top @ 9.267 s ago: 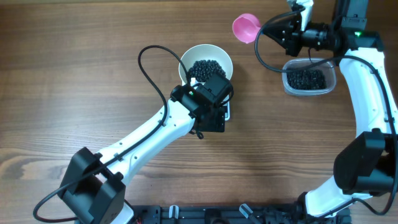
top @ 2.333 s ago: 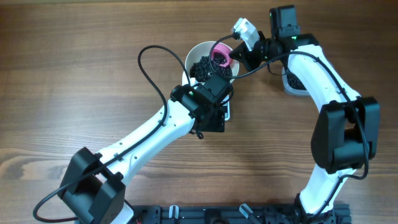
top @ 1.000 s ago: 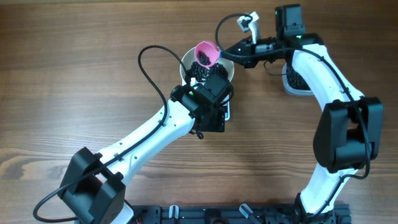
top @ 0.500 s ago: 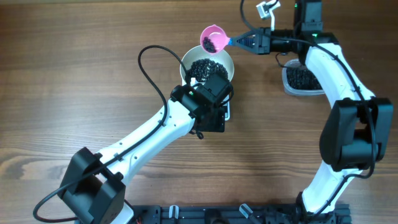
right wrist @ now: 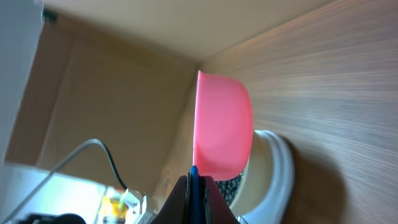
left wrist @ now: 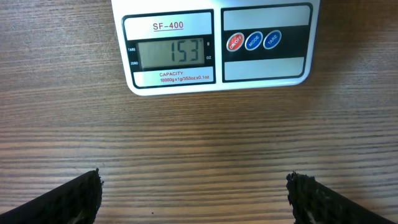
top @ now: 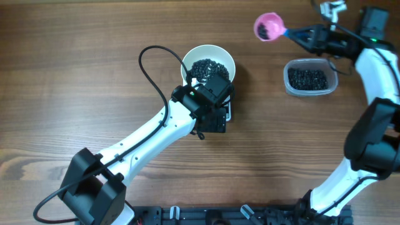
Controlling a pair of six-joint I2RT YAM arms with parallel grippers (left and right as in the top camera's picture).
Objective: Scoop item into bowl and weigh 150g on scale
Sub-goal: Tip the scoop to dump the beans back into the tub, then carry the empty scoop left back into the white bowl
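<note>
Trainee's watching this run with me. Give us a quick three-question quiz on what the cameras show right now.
1. True or false: the scale reads 153.
2. Fill in: the white bowl holds black ____.
3. The pink scoop is: A dropped; B gripped by the right hand; C parked in the bowl.
Key: 1 true; 2 beans; 3 B.
</note>
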